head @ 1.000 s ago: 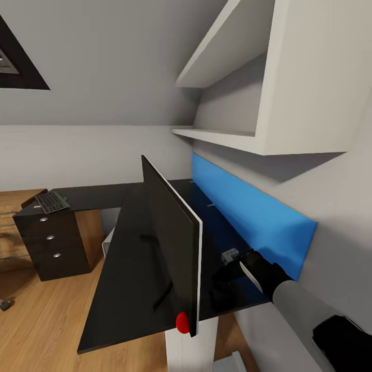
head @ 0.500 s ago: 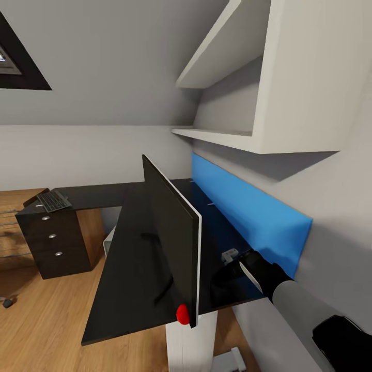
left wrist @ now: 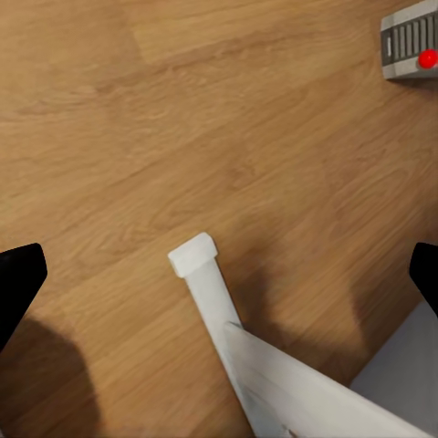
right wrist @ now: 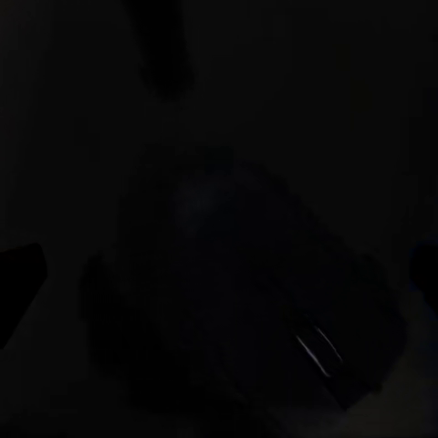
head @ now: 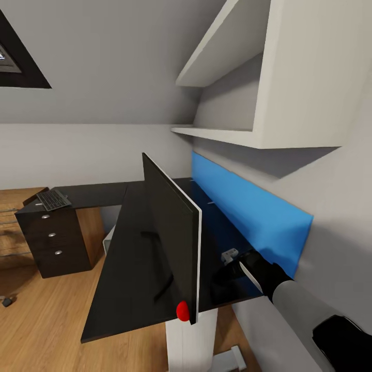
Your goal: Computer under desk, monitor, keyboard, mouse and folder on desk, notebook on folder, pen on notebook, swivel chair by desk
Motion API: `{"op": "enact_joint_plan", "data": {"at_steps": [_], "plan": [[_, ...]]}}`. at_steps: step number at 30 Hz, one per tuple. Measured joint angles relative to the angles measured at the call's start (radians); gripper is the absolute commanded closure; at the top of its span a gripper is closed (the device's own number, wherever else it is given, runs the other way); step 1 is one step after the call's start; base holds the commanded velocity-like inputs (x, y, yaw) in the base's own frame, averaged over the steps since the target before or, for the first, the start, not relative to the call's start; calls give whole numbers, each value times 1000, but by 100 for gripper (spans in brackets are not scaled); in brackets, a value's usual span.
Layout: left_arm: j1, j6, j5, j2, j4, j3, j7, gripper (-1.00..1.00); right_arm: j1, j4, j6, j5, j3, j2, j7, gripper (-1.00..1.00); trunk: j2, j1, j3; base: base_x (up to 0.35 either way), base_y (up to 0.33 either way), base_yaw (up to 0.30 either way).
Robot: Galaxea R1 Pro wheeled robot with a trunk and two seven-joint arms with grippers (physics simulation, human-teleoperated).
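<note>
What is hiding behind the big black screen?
Behind the monitor, the robot's right end effector reaches over the desk, near the blue panel. The screen covers part of the desk, so anything there stays hidden.

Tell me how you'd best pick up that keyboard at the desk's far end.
Probably from above: the keyboard lies flat and slim on the desk, leaving no side to get under. Close the fingers across its narrow width near the middle, so it lifts level.
</note>
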State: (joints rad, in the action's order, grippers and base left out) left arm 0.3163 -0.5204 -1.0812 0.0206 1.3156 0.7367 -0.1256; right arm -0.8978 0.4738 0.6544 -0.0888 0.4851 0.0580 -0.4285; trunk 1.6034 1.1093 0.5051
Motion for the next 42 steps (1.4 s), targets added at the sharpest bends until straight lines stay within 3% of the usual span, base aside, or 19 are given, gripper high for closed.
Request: {"op": "enact_joint_plan", "data": {"at_steps": [4,9,16,17,42], "plan": [[0,-1,0,0,0,0,2,-100,0,0,0,0,-2,1,0,-100,0,0,0,0,0,0],[0,-1,0,0,1,0,2,-100,0,0,-1,0,-2,1,0,-100,35,19,16,0,0,0],[0,-1,0,0,3,0,3,-100,0,0,-1,0,-2,1,0,-100,35,19,16,0,0,0],[0,-1,0,0,4,-1,3,-100,0,0,-1,0,-3,1,0,100,35,19,16,0,0,0],[-5,9,11,-1,3,-10,8,-100,0,0,-3,3,-8,1,-2,100,35,19,16,0,0,0]]}}
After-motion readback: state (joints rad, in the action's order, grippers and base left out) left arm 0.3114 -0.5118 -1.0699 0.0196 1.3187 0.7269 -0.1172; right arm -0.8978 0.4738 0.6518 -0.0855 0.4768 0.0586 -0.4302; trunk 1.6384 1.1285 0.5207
